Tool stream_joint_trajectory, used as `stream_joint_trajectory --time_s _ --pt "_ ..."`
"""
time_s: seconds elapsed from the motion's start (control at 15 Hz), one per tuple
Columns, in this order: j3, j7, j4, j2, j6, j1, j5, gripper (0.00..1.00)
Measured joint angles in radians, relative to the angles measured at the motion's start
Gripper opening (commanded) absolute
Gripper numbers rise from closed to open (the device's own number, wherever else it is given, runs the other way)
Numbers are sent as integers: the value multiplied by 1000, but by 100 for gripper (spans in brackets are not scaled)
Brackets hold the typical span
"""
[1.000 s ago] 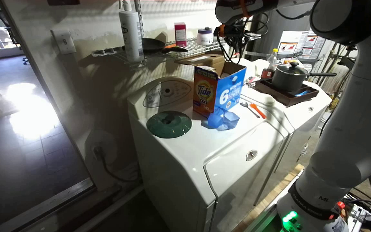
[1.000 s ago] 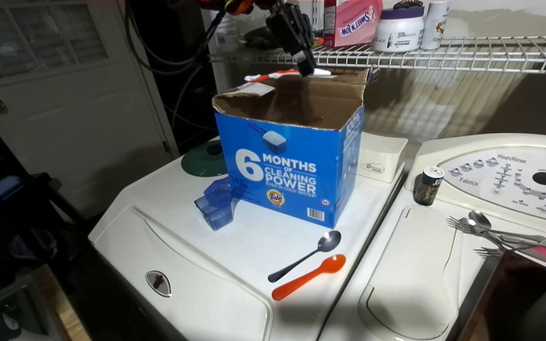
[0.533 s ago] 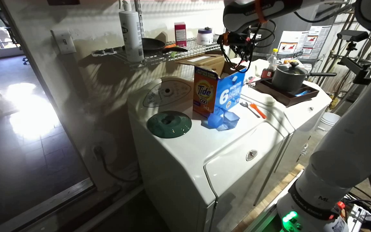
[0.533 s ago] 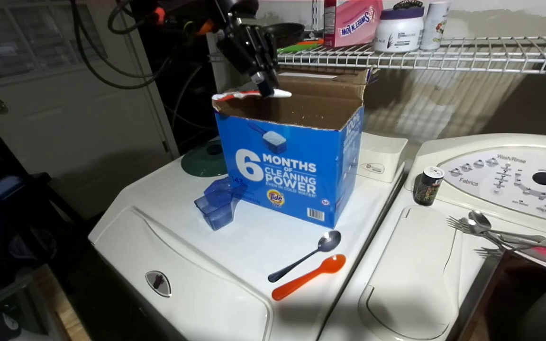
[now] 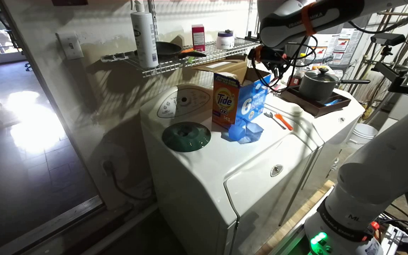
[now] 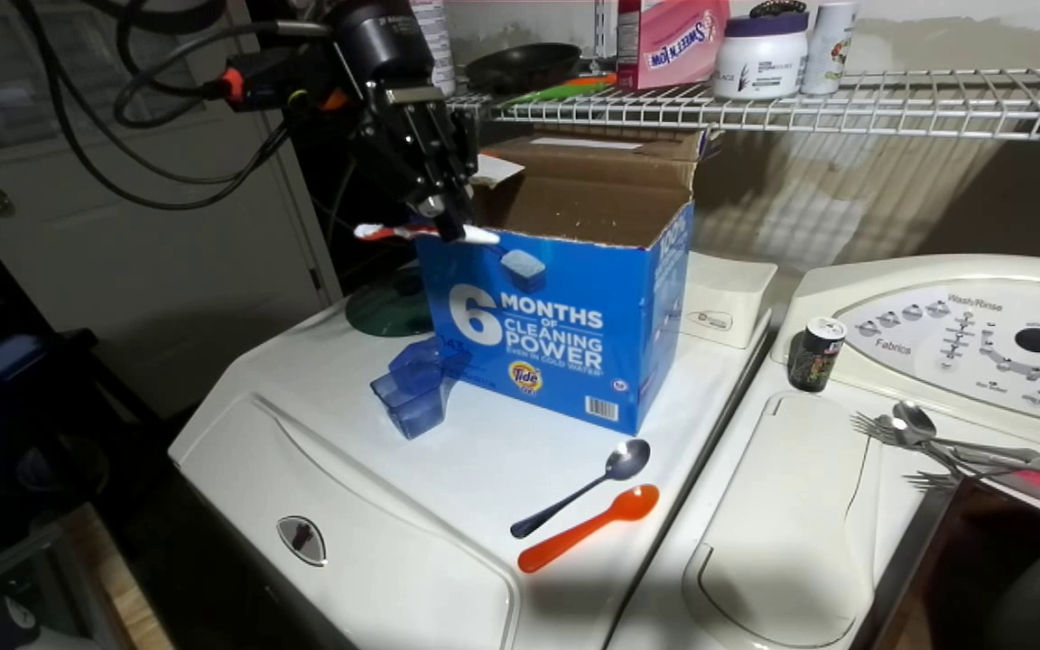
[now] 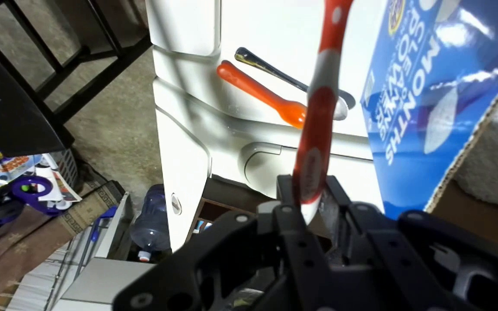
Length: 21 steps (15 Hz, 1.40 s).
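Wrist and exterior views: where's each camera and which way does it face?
An exterior view: standing apart, looking down over the green lid; the arm shows.
An exterior view: standing apart, facing the Tide box; the end effector shows.
Wrist view: on the arm, looking down past the end effector and toothbrush at the orange spoon.
All three show the Tide box.

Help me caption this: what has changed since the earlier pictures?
In an exterior view, the shut jaws carried the red-and-white tool left and downward, from above the open box to in front of it; nothing was let go. The box, dark spoon, orange spoon and green lid stayed put.
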Motion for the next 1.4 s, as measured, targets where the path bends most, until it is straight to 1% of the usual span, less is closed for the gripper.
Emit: stream_joint_trajectory --time_s 0.27,0.67,1.4 --pt "26 24 -92 -39 53 -29 -18 5" --pt "70 108 -195 -46 138 -44 -115 5" --pt "108 219 -314 -43 224 -44 -266 5"
